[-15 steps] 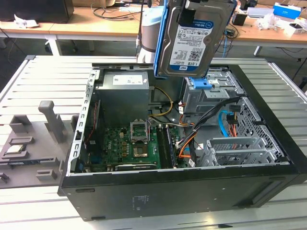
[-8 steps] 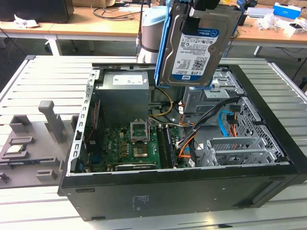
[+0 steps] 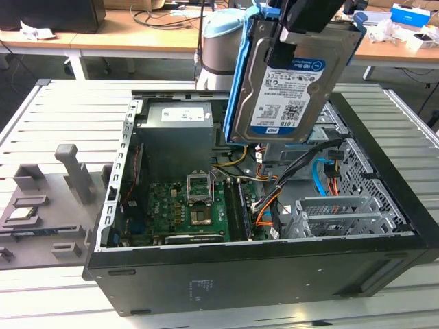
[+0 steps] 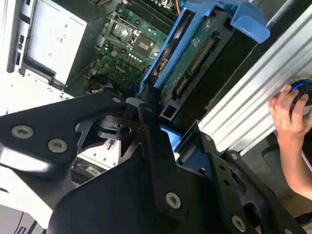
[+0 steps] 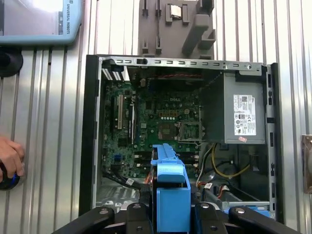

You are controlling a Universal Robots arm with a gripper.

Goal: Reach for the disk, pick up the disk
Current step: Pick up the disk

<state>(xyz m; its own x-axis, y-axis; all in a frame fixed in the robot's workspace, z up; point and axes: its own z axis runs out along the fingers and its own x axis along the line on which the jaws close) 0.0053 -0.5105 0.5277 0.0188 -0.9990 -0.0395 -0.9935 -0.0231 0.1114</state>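
The disk (image 3: 291, 86) hangs clamped in the gripper (image 3: 305, 31), lifted clear above the open computer case (image 3: 274, 274); reaching and picking up look done.

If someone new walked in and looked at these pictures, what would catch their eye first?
First, the disk, silver with a bright blue frame, held up in the gripper above the open computer case in the exterior view. Below it, the green motherboard lies exposed inside the case, beside the grey power supply. A person's hand rests at the edge of the slatted table in the second wrist view.
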